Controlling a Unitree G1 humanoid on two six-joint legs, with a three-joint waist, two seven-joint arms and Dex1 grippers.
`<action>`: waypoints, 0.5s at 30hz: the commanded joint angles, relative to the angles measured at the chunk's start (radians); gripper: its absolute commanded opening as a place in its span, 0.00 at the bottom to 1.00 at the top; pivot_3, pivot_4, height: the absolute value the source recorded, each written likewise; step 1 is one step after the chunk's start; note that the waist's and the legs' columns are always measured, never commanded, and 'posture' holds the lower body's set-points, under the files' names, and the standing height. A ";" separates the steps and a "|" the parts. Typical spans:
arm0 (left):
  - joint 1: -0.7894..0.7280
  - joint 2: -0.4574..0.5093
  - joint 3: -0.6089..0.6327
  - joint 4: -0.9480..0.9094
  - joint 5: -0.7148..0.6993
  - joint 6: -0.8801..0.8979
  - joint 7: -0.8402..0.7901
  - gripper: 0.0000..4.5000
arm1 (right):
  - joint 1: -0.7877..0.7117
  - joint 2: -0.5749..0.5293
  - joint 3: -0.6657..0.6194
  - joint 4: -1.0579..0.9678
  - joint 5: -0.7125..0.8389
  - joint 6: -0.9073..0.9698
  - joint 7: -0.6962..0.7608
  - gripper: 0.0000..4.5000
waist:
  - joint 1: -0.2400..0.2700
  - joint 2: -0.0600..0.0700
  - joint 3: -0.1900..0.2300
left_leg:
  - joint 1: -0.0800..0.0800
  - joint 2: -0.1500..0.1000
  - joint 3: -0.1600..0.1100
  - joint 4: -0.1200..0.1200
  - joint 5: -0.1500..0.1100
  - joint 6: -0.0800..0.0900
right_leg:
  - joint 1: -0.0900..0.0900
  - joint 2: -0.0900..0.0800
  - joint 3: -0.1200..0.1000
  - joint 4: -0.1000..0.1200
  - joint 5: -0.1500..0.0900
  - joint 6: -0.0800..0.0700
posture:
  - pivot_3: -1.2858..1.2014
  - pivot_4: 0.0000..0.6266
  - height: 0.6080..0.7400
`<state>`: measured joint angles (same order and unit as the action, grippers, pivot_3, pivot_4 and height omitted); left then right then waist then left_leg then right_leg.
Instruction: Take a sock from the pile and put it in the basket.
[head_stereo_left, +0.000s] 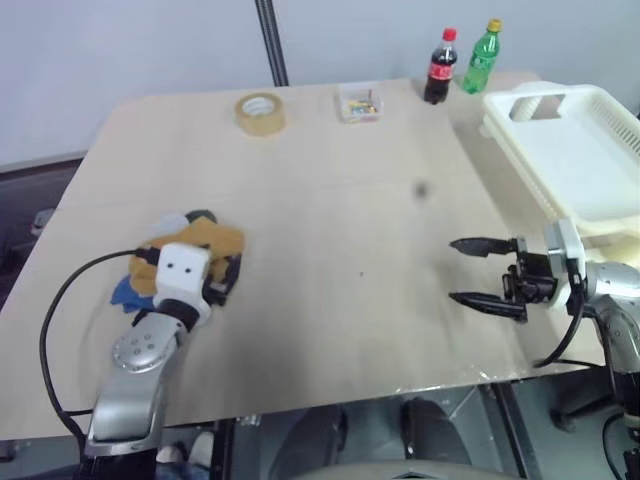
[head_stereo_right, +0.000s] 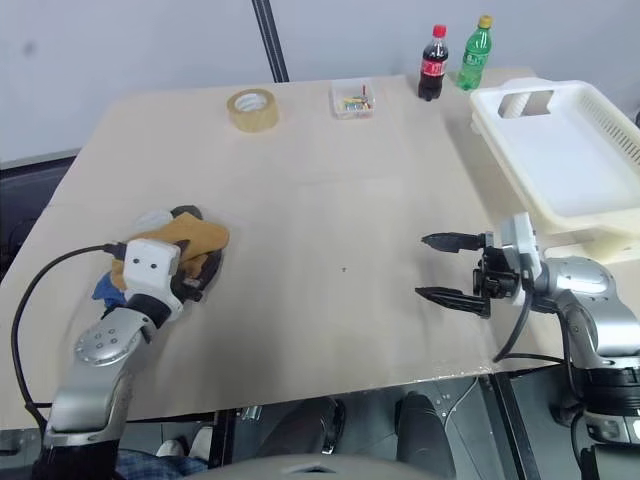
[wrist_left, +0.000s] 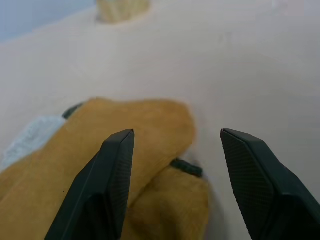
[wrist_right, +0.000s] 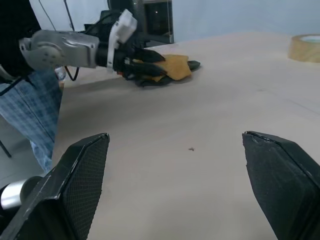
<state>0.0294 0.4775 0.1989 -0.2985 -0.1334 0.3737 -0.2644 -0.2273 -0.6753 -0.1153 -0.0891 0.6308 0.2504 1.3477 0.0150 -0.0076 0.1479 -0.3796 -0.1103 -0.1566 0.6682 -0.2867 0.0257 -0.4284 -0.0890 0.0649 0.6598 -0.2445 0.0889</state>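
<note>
While the head views show my left gripper (head_stereo_left: 215, 283) down at the pile (head_stereo_left: 190, 245) on the near-left part of the table (head_stereo_left: 330, 230), I read the step as closing on one sock. The basket (head_stereo_right: 560, 150) sits well apart, at the far right edge, bare inside as far as I can see. My right gripper (head_stereo_right: 445, 268) hangs over bare table with its jaws spread, holding nothing — I would leave it there, out of the way.

From the left wrist view, the jaws stand apart and nothing is pinched yet. The mustard sock (wrist_left: 135, 145) lies on top, partly between them, with a light grey sock (wrist_left: 30, 142) off to one side. I would ease in until both fingers (wrist_left: 107, 185) straddle a single fold of the mustard one, then close firmly — a shallow pinch could slip, a deep one may drag a neighbour along.

From the right wrist view, the left gripper (wrist_right: 145, 62) is seen side-on against the heap, low over the table. I would lift straight up before carrying across.
</note>
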 joint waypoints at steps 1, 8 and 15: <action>-0.041 0.004 -0.014 0.043 0.059 0.014 0.039 0.65 | -0.014 0.006 -0.008 -0.024 0.008 -0.014 -0.004 0.98 | -0.001 0.000 0.000 | 0.000 0.000 0.000 0.000 0.000 0.000 | 0.000 0.000 0.000 0.000 0.000 0.000 | 0.52 0.24 1.00; -0.097 0.021 -0.069 0.135 0.124 0.012 0.025 0.65 | -0.005 0.019 -0.008 -0.038 0.007 -0.018 -0.019 0.98 | -0.001 0.000 0.000 | 0.000 0.000 0.000 0.000 0.000 0.000 | 0.000 0.000 0.000 0.001 0.000 0.000 | 0.52 0.24 1.00; -0.127 0.053 -0.093 0.158 0.183 0.007 0.015 0.65 | -0.004 0.027 -0.004 -0.039 0.005 -0.023 -0.027 0.98 | -0.001 0.000 0.000 | 0.000 0.000 0.000 0.000 0.000 0.000 | 0.000 0.000 0.000 0.001 0.000 0.000 | 0.52 0.24 1.00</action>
<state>-0.0916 0.5137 0.1074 -0.1458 0.0293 0.3854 -0.2450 -0.2306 -0.6494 -0.1149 -0.0913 0.6274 0.2389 1.3236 0.0141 -0.0074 0.1477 -0.3792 -0.1103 -0.1566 0.6685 -0.2866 0.0255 -0.4286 -0.0892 0.0651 0.6614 -0.2445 0.0889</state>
